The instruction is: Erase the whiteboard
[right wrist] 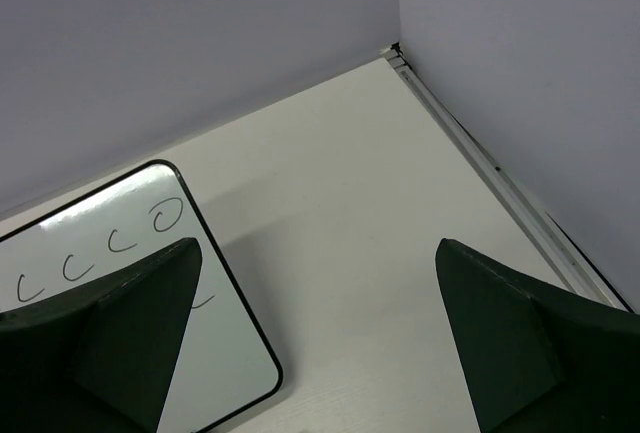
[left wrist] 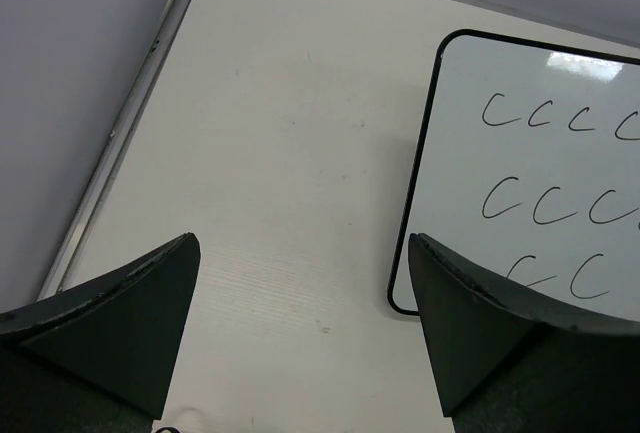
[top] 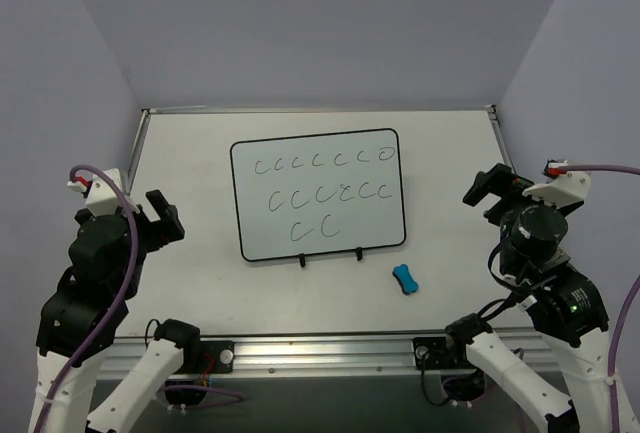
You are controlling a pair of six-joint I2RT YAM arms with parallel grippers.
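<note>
Left tool (left wrist: 302, 243) and right tool (right wrist: 320, 245) both gape wide, holding nothing, flanking the marked whiteboard (top: 318, 193) on the tabletop (top: 190, 283)

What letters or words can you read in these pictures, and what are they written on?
"c c c c c c" and then a curly mark like "o": top row, black handwriting on the whiteboard.
"c" over and over, about six, some crowded together so the count is unsure: middle row, same board.
"c c": bottom row, same board.
No writing shows on the blue eraser, and nothing else can be read.
</note>
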